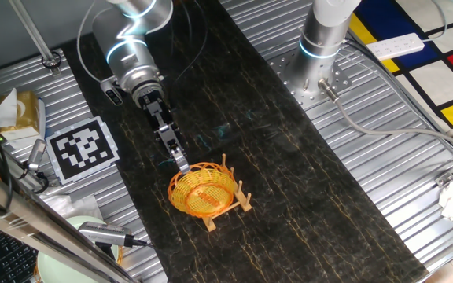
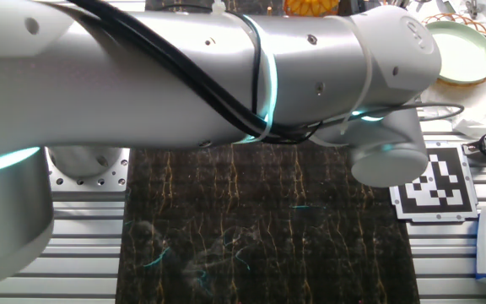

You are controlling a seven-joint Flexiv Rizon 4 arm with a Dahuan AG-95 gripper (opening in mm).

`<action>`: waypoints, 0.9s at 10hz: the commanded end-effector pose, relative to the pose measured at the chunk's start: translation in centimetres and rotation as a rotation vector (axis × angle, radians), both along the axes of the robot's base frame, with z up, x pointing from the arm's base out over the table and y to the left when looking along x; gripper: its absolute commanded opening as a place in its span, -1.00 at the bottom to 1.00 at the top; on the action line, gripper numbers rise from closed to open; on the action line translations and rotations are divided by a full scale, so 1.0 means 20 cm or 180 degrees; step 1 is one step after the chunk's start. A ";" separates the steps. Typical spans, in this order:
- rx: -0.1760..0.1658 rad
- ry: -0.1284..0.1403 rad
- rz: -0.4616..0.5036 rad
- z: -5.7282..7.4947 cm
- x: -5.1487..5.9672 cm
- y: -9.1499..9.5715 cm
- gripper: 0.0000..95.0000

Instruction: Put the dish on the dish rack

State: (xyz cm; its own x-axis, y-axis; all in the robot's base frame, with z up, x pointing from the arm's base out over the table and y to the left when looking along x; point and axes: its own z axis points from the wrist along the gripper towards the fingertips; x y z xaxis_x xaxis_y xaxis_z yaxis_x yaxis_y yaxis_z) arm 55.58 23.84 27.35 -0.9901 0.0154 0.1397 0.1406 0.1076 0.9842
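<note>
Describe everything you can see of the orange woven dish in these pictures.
The dish is a small round shallow bowl, orange-yellow, with an open lattice that looks woven, like a basket. It sits tilted on the light-wood dish rack, whose pegs rise at its far side, on the dark mat. The gripper overlaps its upper left rim in the picture; whether the fingers grip it cannot be told. In the other fixed view only a sliver of it shows at the top edge, above the arm.
</note>
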 end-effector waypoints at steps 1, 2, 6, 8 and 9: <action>-0.0005 0.0007 -0.0002 0.00 -0.01 0.00 -1.00; -0.0007 0.0016 -0.0003 0.00 -0.01 -0.01 -1.00; -0.0001 0.0040 0.0012 -0.05 -0.04 -0.04 -1.00; -0.0003 0.0124 0.0012 -0.05 -0.04 -0.04 -1.00; -0.0004 0.0156 0.0015 -0.05 -0.04 -0.04 -1.00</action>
